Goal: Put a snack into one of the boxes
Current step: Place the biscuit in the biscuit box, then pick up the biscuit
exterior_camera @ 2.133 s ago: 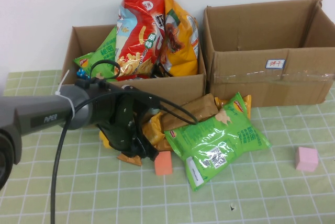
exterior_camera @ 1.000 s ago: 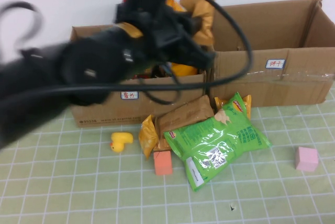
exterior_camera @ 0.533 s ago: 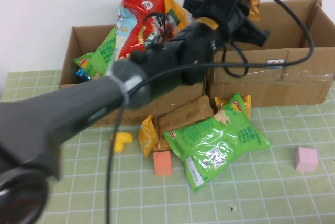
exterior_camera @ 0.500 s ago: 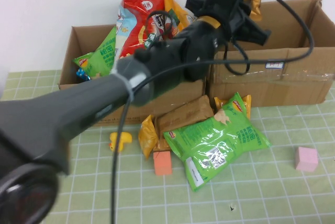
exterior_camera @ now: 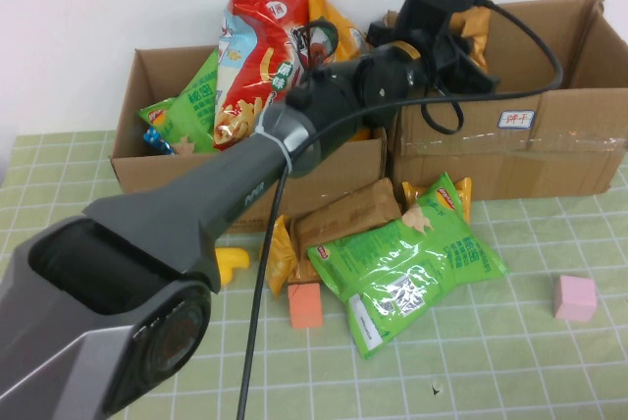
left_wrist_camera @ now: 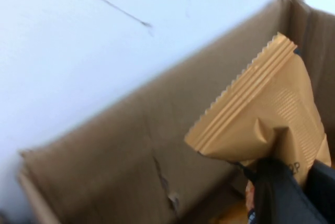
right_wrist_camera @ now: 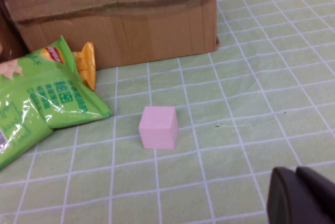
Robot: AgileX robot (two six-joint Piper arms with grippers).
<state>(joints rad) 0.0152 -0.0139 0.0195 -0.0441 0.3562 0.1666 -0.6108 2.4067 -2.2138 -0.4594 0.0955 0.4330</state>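
Observation:
My left gripper (exterior_camera: 463, 52) is raised over the wider taped box (exterior_camera: 510, 150) at the back right, near that box's left wall. It is shut on a tan-orange snack packet (exterior_camera: 477, 23). In the left wrist view the dark fingers (left_wrist_camera: 272, 185) pinch the packet (left_wrist_camera: 267, 114) by its lower end, with the box's inner wall (left_wrist_camera: 120, 145) behind it. The narrower box (exterior_camera: 245, 184) at the back left holds several snack bags. My right gripper (right_wrist_camera: 301, 195) is shut and empty, well above the table in front of the boxes.
A green snack bag (exterior_camera: 412, 263), a brown packet (exterior_camera: 348, 214) and orange packets lie in front of the boxes. A yellow duck (exterior_camera: 233, 265), an orange cube (exterior_camera: 305, 305) and a pink cube (exterior_camera: 574, 297) sit on the green checked cloth. The pink cube also shows in the right wrist view (right_wrist_camera: 158, 127).
My left arm rose from the pile on the table with the tan-orange packet, swung up and right, and now holds it a little lower over the wider box.

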